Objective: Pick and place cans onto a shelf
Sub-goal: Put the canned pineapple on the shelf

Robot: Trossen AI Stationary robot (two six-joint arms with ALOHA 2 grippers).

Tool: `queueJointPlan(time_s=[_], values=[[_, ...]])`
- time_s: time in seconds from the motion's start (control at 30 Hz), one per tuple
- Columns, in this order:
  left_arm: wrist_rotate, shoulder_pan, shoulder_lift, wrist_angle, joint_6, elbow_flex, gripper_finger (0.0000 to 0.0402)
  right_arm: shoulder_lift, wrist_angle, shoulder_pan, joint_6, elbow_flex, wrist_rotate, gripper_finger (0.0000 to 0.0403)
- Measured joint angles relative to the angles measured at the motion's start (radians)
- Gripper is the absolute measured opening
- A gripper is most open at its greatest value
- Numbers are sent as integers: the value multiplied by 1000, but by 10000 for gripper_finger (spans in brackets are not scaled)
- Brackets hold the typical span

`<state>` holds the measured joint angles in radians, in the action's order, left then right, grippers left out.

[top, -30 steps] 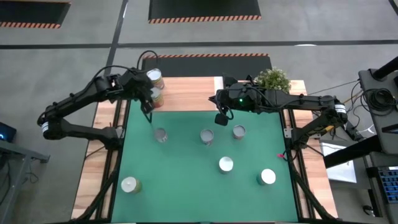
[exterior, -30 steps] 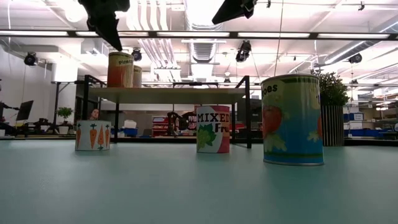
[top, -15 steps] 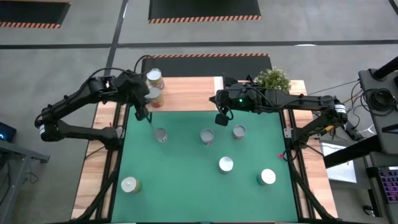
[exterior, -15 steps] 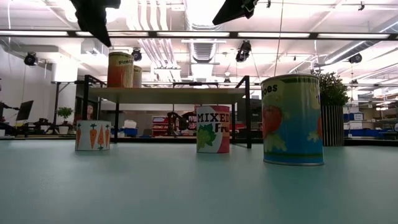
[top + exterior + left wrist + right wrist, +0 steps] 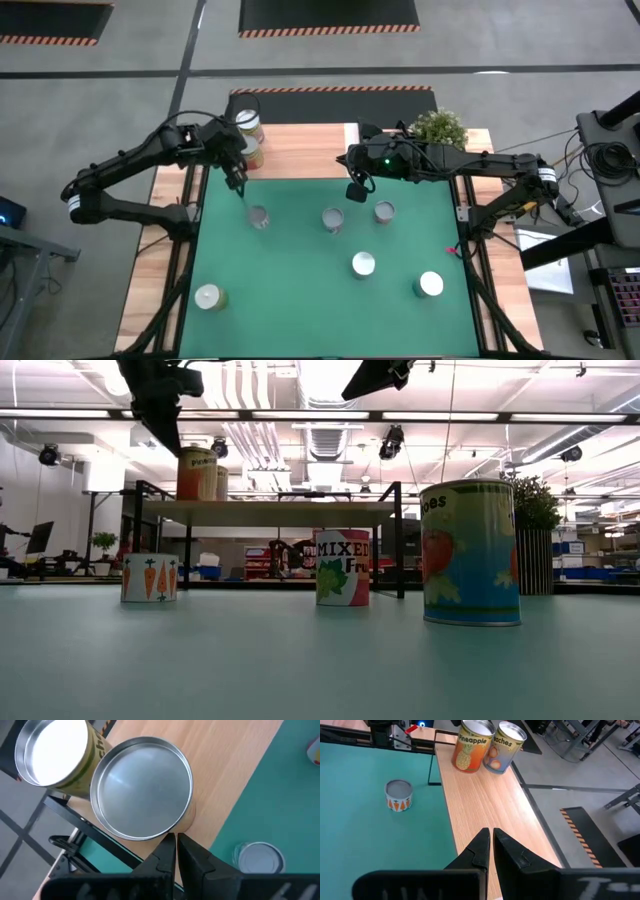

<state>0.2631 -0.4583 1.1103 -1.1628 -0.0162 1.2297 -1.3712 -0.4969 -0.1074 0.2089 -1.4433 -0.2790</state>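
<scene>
The left gripper (image 5: 238, 183) is hanging with its fingers pressed together and holding nothing, above the near edge of the shelf (image 5: 300, 150), right beside the two cans that are already standing there. In the left wrist view its closed fingertips are sitting just at the rim of the silver-topped can (image 5: 141, 795), with the yellow-labelled can (image 5: 52, 751) touching that one on the far side; the right wrist view shows the same pair as a pineapple can (image 5: 472, 747) and a peaches can (image 5: 504, 746) side by side at the shelf's end. So two cans are looking placed, and the job is well short of half done: six more are still waiting on the green bench (image 5: 300, 290). These are the carrot can (image 5: 259, 217), standing near and just below the left gripper, the mixed-fruit can (image 5: 333, 219), a third can (image 5: 384, 211) in the same row, a white-topped can (image 5: 363, 264) further toward the front, another (image 5: 431, 284) near the right front, and a yellow-sided can (image 5: 208, 297) at the left front. The right gripper (image 5: 356, 190) is hovering closed and empty over the right part of the shelf, behind the mixed-fruit can, touching neither. The carrot can is probably the likeliest next pick for the left arm.
</scene>
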Motion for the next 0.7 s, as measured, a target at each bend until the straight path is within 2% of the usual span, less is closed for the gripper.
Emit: queueJointPlan(time_s=[0.2,0.33,0.7], values=[[4,0,-4,1,28,0,0,0,-2,0,0,0,0,13],[52,0,-4,7,39,0,0,0,-3,0,0,0,0,13],[53,0,-5,35,74,-2,0,0,-45,0,-24,0,0,13]])
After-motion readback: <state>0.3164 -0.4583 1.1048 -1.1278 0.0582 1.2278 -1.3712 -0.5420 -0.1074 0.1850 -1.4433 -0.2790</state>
